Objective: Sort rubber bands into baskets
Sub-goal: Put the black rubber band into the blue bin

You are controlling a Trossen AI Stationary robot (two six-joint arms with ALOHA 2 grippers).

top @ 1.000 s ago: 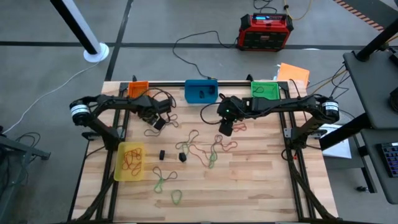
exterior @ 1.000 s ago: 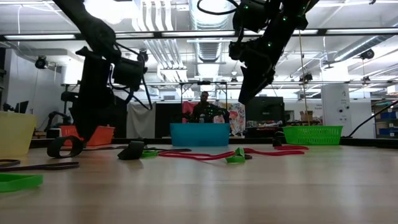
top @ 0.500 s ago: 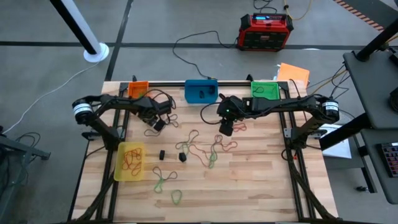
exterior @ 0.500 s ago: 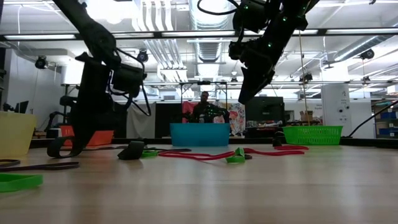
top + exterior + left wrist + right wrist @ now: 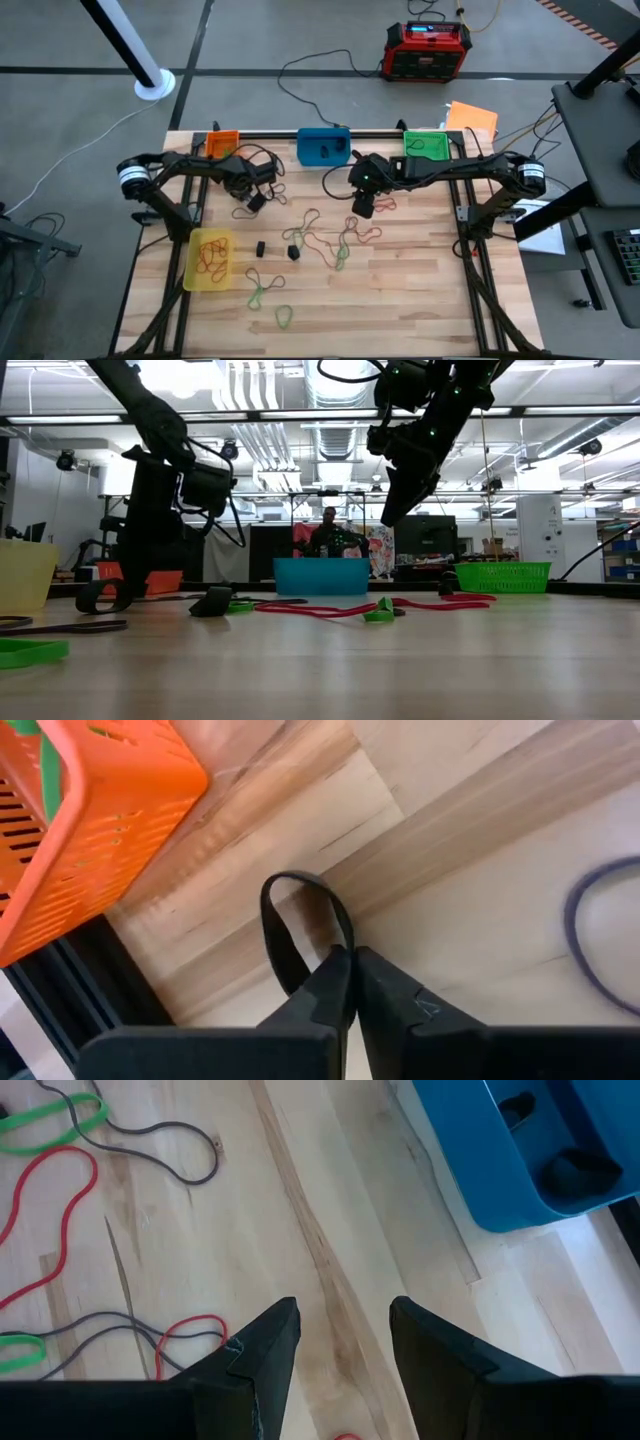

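Orange basket (image 5: 222,143) sits at ten o'clock, blue basket (image 5: 324,146) at twelve with black bits inside, green basket (image 5: 426,145) at one, yellow basket (image 5: 210,259) at eight holding red bands. Left gripper (image 5: 348,982) pinches a black rubber band (image 5: 290,925) beside the orange basket. Right gripper (image 5: 338,1342) hangs open over loose bands (image 5: 335,238) on the wooden table (image 5: 420,290).

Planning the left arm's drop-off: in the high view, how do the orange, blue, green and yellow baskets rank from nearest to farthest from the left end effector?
From the left end effector, shut on a black rubber band:
1. Orange basket, at the table's far edge, nearest, though the yellow is not much farther.
2. Yellow basket, near the table's left edge.
3. Blue basket, middle of the far edge.
4. Green basket, far edge on the right arm's side.
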